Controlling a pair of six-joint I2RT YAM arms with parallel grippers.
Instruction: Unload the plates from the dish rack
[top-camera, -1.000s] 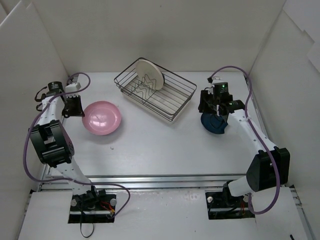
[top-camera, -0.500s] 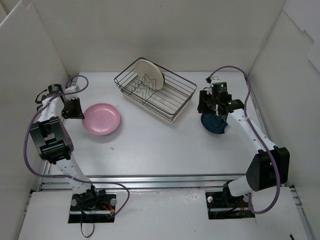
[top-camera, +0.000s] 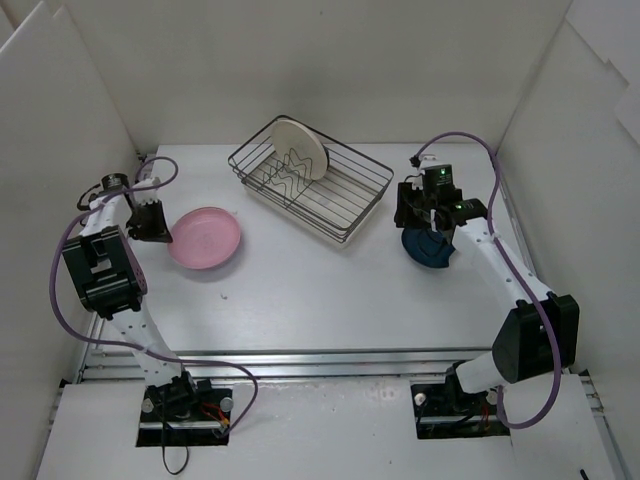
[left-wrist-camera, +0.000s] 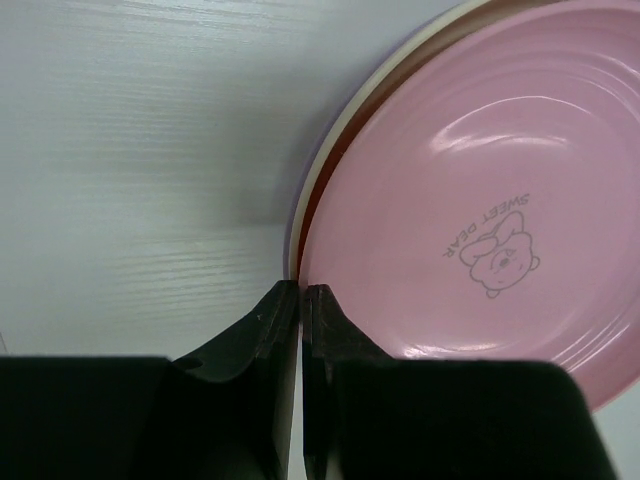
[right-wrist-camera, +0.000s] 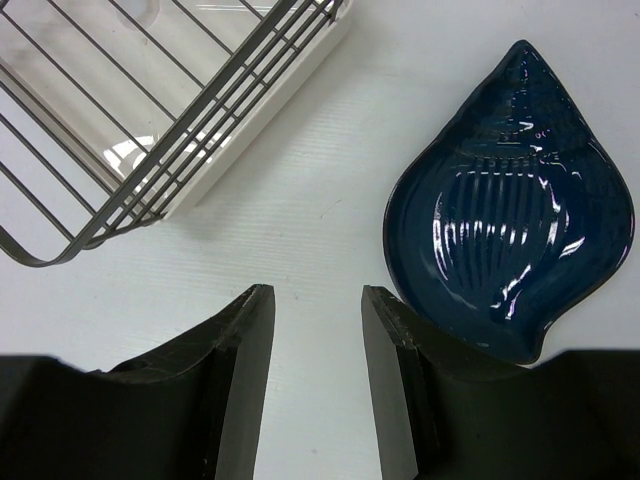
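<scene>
Left gripper (left-wrist-camera: 300, 292): shut tight, empty, tips at rim of pink plate (left-wrist-camera: 470, 200).
Pink plate: flat on table (top-camera: 300, 290), left of rack (top-camera: 355, 195).
Cream plate (top-camera: 298, 148): upright in rack, only one seen there. Likely light, rigid, glaze-slick, breakable; best pinched at top rim and lifted straight up.
Right gripper (right-wrist-camera: 315, 295): partly open, empty, above table.
Blue plate (right-wrist-camera: 510, 200): flat on table, right of rack.

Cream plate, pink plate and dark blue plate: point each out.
cream plate (top-camera: 300, 140), top external view, upright face
pink plate (left-wrist-camera: 470, 180), left wrist view, inner face
dark blue plate (right-wrist-camera: 510, 240), right wrist view, ribbed centre
</scene>
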